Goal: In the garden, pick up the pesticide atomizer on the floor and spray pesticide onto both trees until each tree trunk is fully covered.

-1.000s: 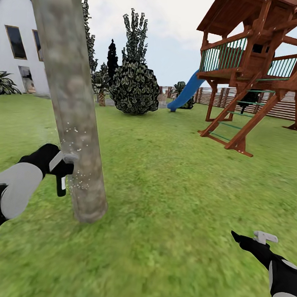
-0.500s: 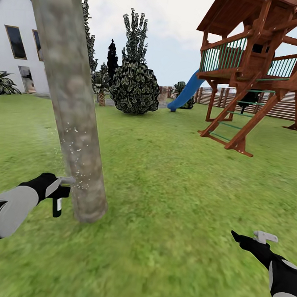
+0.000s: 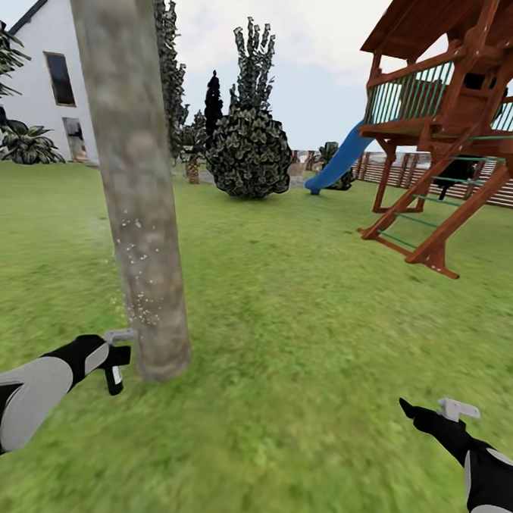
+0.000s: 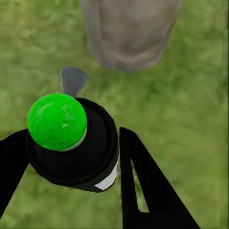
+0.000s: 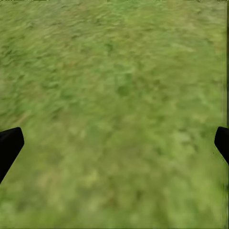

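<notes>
A thick pale grey-brown tree trunk rises from the lawn at the left, with whitish pesticide speckles on its lower part. My left gripper hangs low beside the trunk's base, shut on the pesticide atomizer, whose grey nozzle stops short of the bark. In the left wrist view the atomizer shows a black body and green cap between my black fingers, pointing at the trunk's foot. My right gripper stands open over bare grass at the lower right, its fingertips wide apart.
A wooden play tower with a blue slide stands at the back right before a slatted fence. A round dark bush sits in the middle distance, a white house at the back left. Lawn spreads all round.
My left gripper has dropped down the trunk with the atomizer, from mid-height of the speckled patch to near the base. The head camera has turned slightly left. The right arm is unchanged.
</notes>
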You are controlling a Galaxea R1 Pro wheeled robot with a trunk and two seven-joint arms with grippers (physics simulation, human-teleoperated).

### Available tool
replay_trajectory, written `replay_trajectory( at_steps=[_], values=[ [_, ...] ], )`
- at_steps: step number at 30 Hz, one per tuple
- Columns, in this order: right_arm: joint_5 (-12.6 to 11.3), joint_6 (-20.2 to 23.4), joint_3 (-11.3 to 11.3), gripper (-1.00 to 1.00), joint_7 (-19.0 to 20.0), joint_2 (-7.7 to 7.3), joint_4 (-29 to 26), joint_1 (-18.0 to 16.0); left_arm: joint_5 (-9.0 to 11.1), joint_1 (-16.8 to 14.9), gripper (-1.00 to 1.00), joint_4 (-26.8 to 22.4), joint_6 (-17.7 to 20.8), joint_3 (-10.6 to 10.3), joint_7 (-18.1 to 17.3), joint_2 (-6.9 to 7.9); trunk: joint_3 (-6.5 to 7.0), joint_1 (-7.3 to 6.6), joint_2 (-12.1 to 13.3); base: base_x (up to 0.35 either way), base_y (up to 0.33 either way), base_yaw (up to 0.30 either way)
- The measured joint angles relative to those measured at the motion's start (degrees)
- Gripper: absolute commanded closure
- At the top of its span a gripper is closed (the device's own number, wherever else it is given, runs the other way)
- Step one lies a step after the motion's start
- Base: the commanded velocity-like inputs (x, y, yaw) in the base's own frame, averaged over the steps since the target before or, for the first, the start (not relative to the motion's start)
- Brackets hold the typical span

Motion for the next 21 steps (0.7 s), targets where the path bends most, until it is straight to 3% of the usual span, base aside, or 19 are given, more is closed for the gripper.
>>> replay_trajectory(
  at_steps=[3,10,21],
  values=[
    [0.0,0.0,0.1,-1.00,0.0,0.06,0.0,0.0,1.6,0.1,1.00,-0.1,-0.2,-0.1,0.1,0.04,0.00,0.00,0.0,0.125,-0.313,0.207],
    [0.0,0.2,0.1,-1.00,-0.1,0.07,0.0,0.0,1.8,0.1,1.00,-0.1,-0.2,-0.2,0.1,0.14,0.00,0.00,0.0,0.049,-0.319,0.244],
    [0.1,-0.1,0.1,-1.00,0.0,-0.05,0.1,0.0,1.8,0.1,1.00,-0.1,-0.2,-0.2,0.1,-0.03,0.00,0.00,0.0,0.000,-0.329,0.016]
  ],
)
